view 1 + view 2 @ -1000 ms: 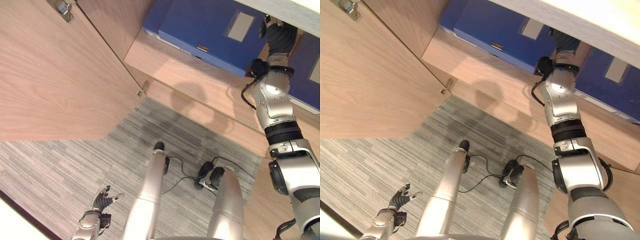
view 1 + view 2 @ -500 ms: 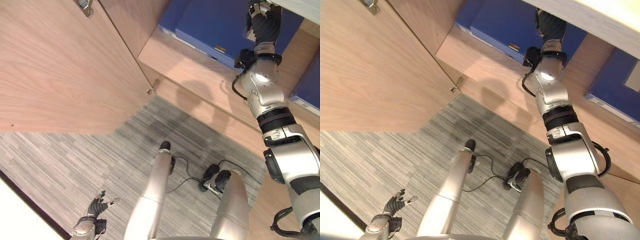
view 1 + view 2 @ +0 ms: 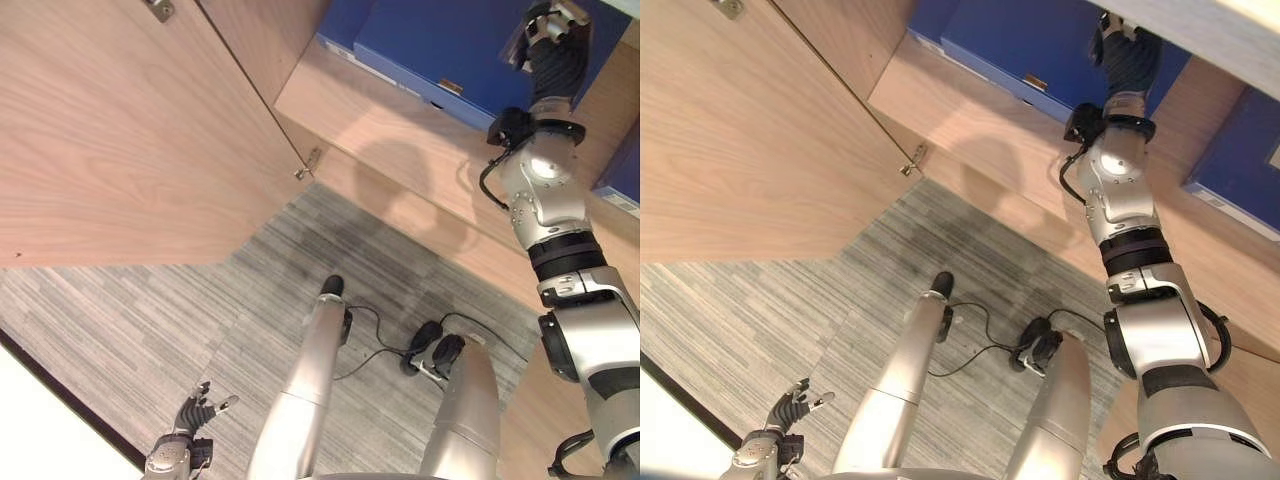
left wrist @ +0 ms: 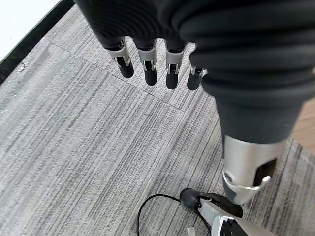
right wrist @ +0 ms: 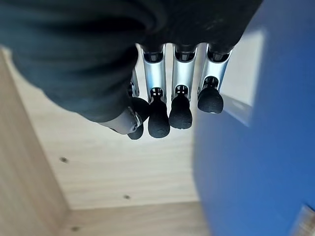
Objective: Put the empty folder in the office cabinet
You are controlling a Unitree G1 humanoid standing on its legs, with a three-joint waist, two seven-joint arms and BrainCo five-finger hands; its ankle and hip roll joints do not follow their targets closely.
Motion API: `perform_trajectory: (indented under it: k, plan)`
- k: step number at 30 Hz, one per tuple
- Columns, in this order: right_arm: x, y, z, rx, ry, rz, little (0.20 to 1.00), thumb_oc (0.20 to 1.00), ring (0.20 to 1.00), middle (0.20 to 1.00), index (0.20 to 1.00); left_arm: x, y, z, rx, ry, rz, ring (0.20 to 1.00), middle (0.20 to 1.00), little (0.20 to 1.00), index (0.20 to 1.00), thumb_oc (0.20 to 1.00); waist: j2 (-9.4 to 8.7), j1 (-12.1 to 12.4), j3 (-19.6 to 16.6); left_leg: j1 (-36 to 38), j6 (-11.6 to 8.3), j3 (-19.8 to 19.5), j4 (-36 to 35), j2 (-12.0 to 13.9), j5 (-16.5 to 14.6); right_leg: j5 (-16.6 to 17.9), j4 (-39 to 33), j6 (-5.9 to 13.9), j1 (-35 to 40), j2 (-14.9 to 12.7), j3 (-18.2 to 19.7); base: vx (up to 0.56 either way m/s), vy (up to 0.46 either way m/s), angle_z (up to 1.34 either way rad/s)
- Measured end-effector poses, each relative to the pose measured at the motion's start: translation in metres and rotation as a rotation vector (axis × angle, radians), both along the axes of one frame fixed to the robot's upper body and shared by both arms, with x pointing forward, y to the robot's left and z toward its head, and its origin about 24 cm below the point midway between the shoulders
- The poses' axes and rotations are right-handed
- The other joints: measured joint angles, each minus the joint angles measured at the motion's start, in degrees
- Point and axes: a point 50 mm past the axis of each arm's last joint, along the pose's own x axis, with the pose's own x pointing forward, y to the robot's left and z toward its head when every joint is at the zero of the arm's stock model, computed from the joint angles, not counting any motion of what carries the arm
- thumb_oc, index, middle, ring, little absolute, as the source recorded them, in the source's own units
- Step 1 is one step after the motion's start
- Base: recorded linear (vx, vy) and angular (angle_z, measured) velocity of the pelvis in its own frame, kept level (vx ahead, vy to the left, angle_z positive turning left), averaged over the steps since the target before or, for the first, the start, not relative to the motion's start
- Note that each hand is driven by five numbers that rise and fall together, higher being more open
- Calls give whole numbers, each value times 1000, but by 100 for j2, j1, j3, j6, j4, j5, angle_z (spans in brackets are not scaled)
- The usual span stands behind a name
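Cabinet (image 3: 390, 120): pale wood, door (image 3: 110, 130) swung open to the robot's left, small metal hinge (image 3: 312, 162) at the door's lower corner.
Floor (image 3: 150, 330): grey striped carpet below the cabinet.
Shelf (image 3: 980, 125): inside the cabinet, carrying the blue folders; wooden wall and back panel seen close in the right wrist view.
Folder (image 3: 450, 45): blue, largest of the set, lying flat on the shelf inside the cabinet, pale label on its face, small metal fitting low on its edge; seen just beside the fingers in the right wrist view (image 5: 256, 123).
Second folder (image 3: 1240, 165): blue, further to the right on the same shelf, apart from the first, bare wood between them.
Right hand (image 3: 550, 40): raised into the cabinet at the folder's right edge; fingers (image 5: 179, 110) curled and side by side, thumb tucked near them, nothing grasped.
Left hand (image 3: 195, 415): low over the carpet, well apart from the cabinet; fingers (image 4: 147, 73) relaxed and spread, empty.
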Motion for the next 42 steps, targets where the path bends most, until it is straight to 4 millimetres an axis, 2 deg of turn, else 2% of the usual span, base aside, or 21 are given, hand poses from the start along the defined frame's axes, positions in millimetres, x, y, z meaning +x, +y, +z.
perform_trajectory:
  k: [3, 7, 10, 14, 17, 18, 24, 26, 30, 42]
  plan:
    - [-31, -11, 2, 22, -147, -9, 200, 200, 200, 200, 200, -1, -1, -1, -8, 3, 16, 1000, 1000, 1000, 1000, 1000, -26, -137, 16, 7, 2, 1, -73, 0, 1, 17, -85, 27, 1, 12, -6, 0, 0, 0]
    - [-49, -21, -5, 9, -205, -44, 200, 200, 200, 200, 200, -2, -1, -2, -8, 3, 19, 1000, 1000, 1000, 1000, 1000, -33, -308, 20, 28, 0, 19, -114, 1, 2, 49, -137, 82, 3, 23, 6, 0, 0, 0]
    - [-56, -36, -12, -45, -183, -120, 200, 200, 200, 200, 200, -1, 2, -1, -7, -2, 40, 1000, 1000, 1000, 1000, 1000, -42, -321, 25, 42, 35, 29, -120, 5, -18, 53, -144, 89, 3, 33, 33, 5, 6, -1]
    - [-44, -54, -30, -26, -80, -199, 200, 200, 200, 200, 200, -1, 1, -1, -2, -1, 30, 1000, 1000, 1000, 1000, 1000, -69, -315, 40, 53, 36, 27, -118, 13, -18, 54, -140, 91, 16, 37, 35, 0, 0, 0]
    - [-21, -79, -70, 24, 147, -317, 200, 200, 200, 200, 200, -1, 1, -1, -1, -2, 27, 1000, 1000, 1000, 1000, 1000, -79, -288, 36, 57, 36, 29, -113, 13, -17, 64, -148, 107, 34, 31, 31, 0, 0, 0]
    - [-17, -77, -73, 19, 173, -310, 200, 200, 200, 200, 200, -1, 1, -1, -2, -1, 26, 1000, 1000, 1000, 1000, 1000, -79, -295, 36, 56, 36, 29, -101, 14, -17, 68, -147, 115, 32, 36, 35, 0, 0, 0]
    - [3, -57, -48, -19, 173, -249, 200, 200, 200, 200, 200, -1, 2, 0, 1, -3, 16, 1000, 1000, 1000, 1000, 1000, -77, -215, 34, 57, 35, 28, -98, 17, -16, 71, -139, 119, 31, 38, 37, 0, 0, 0]
    - [13, -49, -44, 57, 184, -205, 200, 200, 200, 200, 200, -3, 3, -1, 3, 6, 18, 1000, 1000, 1000, 1000, 1000, -75, -147, 32, 62, 35, 31, -98, 17, -16, 71, -137, 119, 34, 40, 39, 0, 0, 0]
    - [17, -39, -39, 52, 185, -142, 200, 200, 200, 200, 200, -3, 3, -1, 3, 8, 17, 1000, 1000, 1000, 1000, 1000, -74, -68, 30, 65, 27, 32, -92, 16, -11, 72, -135, 119, 42, 33, 38, 0, 0, 0]
    - [27, -50, -48, 95, 290, -166, 200, 200, 200, 200, 200, -3, 1, -1, -21, 7, 17, 1000, 1000, 1000, 1000, 1000, -62, 54, -22, 93, 1, 27, -100, 14, 6, 73, -108, 120, 62, 28, 39, 0, 0, 0]
